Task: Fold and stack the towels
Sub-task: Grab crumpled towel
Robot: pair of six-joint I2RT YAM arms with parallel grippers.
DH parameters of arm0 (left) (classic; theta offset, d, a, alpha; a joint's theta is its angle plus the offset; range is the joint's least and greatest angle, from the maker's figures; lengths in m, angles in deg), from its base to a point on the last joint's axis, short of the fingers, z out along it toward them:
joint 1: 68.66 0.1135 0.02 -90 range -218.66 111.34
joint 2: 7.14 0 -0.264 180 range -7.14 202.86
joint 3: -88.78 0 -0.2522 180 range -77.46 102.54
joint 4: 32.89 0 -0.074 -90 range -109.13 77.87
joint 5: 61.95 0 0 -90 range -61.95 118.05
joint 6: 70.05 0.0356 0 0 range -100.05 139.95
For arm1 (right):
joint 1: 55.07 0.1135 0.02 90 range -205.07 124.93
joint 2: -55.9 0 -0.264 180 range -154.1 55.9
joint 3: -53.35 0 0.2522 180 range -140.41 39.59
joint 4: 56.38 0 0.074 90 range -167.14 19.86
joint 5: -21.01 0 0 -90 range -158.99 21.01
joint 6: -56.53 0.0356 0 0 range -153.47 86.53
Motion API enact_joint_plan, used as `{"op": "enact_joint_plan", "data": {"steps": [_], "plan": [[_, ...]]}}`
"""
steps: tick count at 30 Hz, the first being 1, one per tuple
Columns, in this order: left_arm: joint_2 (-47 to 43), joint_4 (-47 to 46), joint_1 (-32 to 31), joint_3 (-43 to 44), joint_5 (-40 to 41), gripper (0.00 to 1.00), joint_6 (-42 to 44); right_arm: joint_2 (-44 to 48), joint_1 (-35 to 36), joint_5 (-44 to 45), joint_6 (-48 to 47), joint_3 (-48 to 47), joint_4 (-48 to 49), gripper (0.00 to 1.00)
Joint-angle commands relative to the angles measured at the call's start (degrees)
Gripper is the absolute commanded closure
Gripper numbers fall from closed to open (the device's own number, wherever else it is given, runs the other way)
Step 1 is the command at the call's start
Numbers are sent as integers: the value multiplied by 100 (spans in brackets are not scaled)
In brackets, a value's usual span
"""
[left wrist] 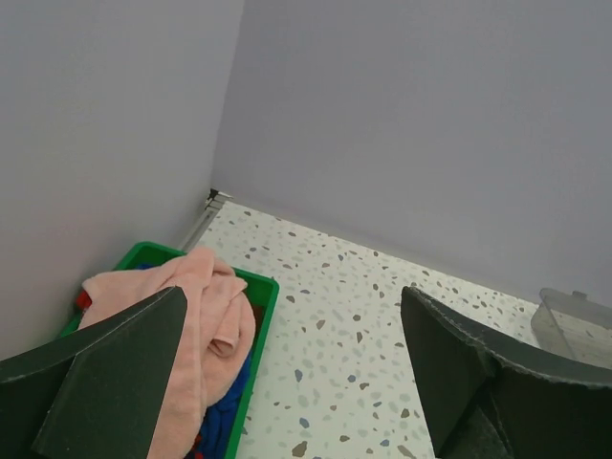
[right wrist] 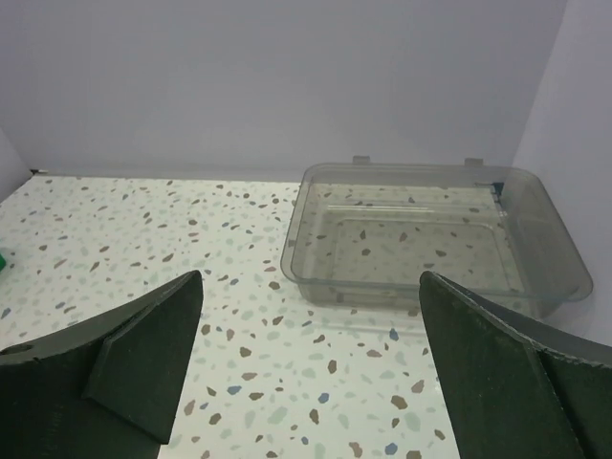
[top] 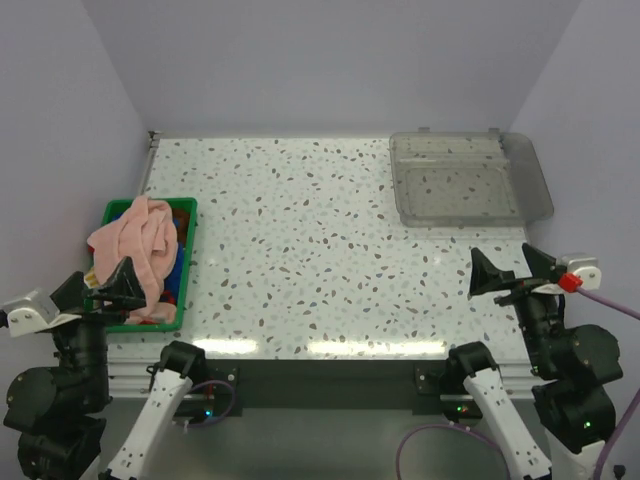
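The towels lie heaped in a green basket (top: pixel 191 214) at the table's left edge. A crumpled salmon pink towel (top: pixel 135 245) is on top, and a royal blue one (top: pixel 173 268) shows under it with a bit of red beside. In the left wrist view the pink towel (left wrist: pixel 206 311) covers the blue one (left wrist: pixel 225 402) inside the basket (left wrist: pixel 265 292). My left gripper (top: pixel 100 285) hovers open over the basket's near end, its jaws (left wrist: pixel 292 296) holding nothing. My right gripper (top: pixel 510 268) is open and empty above the table's right side (right wrist: pixel 311 277).
A clear plastic tray (top: pixel 402 213) sits at the back right, ahead of the right gripper (right wrist: pixel 411 287). The speckled table (top: pixel 300 250) is walled at the back and on both sides.
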Motion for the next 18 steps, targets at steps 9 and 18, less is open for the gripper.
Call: {"op": "enact_joint_plan", "data": {"steps": [9, 18], "plan": [[955, 119, 45, -202, 659, 0, -625, -674, 11, 530, 578, 304, -167, 1], [3837, 365, 45, 378, 836, 0, -1135, -2019, 20, -190, 622, 551, -159, 1]]}}
